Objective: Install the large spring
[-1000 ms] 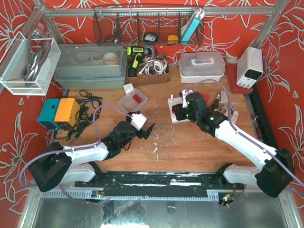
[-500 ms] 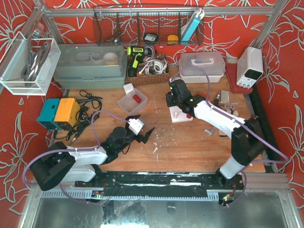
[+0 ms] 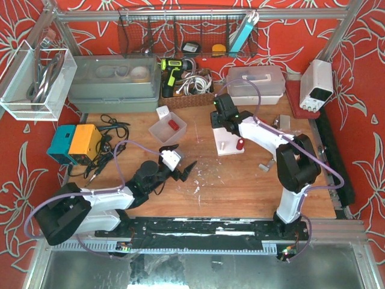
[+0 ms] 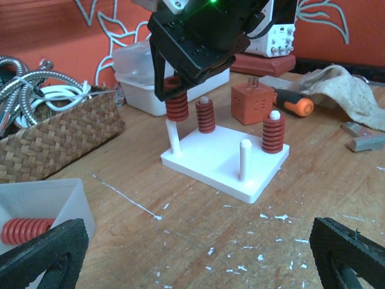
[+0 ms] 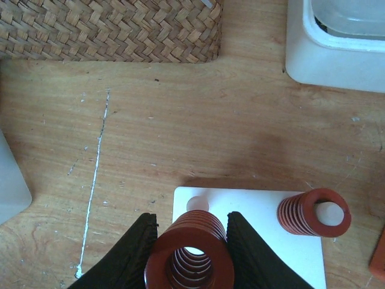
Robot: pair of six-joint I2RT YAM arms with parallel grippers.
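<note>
Large spring (image 4: pixel 176 107) upright, clamped in right gripper (image 5: pixel 189 260), poised just over bare peg (image 4: pixel 173 137) at back-left corner of white base (image 4: pixel 225 164). Wrist cam: peg tip at 12 o'clock of coil. Next, prob: straight down. Left gripper (image 4: pixel 195 253) spread wide, empty, well apart, 8 o'clock of base in top view.

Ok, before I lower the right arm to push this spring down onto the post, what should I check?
1. Grip on the large spring: ok, the right gripper has a finger on each side.
2. Target peg bare: ok.
3. Spring centred over the peg: cannot tell. They line up in the left wrist view, but the peg top shows outside the bore in the right wrist view.
4. Spring seated: not ok, it is held at the peg's top.
5. Left gripper clear of the base plate: ok, open and apart.
</note>
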